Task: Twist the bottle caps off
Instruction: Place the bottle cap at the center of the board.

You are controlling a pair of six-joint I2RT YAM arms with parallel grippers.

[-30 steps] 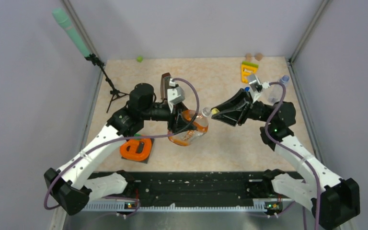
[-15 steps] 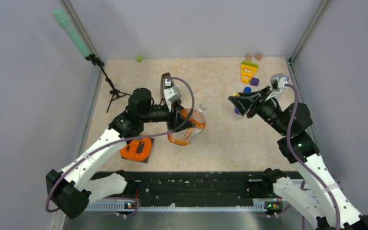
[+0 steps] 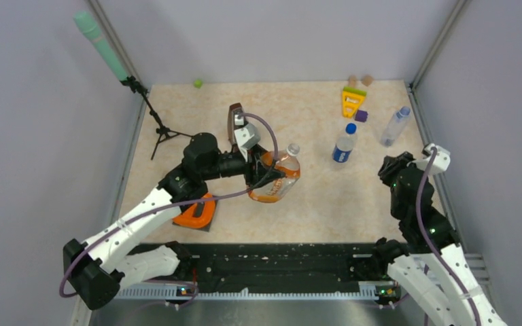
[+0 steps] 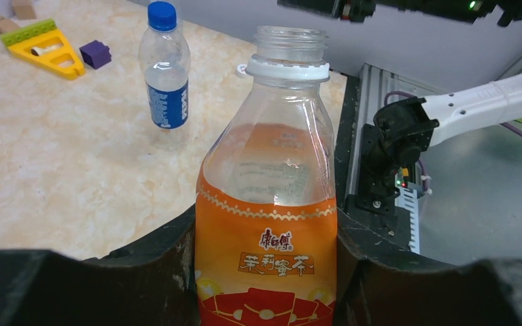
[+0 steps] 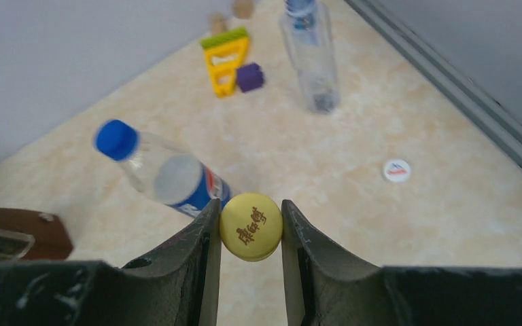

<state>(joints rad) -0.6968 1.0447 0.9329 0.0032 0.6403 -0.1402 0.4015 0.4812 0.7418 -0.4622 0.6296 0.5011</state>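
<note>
Far left we see a mic stand w/ a green mic, then an orange holder near the front edge of the worktop. A brown metronome stands just behind the left end effector, which is clamped round the squat orange bottle; bottle tilted, neck open, no cap on it. Nothing blocks it. To the right, apart, stands the blue-label bottle w/ its blue cap on. Behind it: a yellow triangle toy, a purple block and a slim unlabelled bottle. A white cap lies loose on the worktop. The right end effector is pinched tight on the yellow cap, raised, at the right edge
</note>
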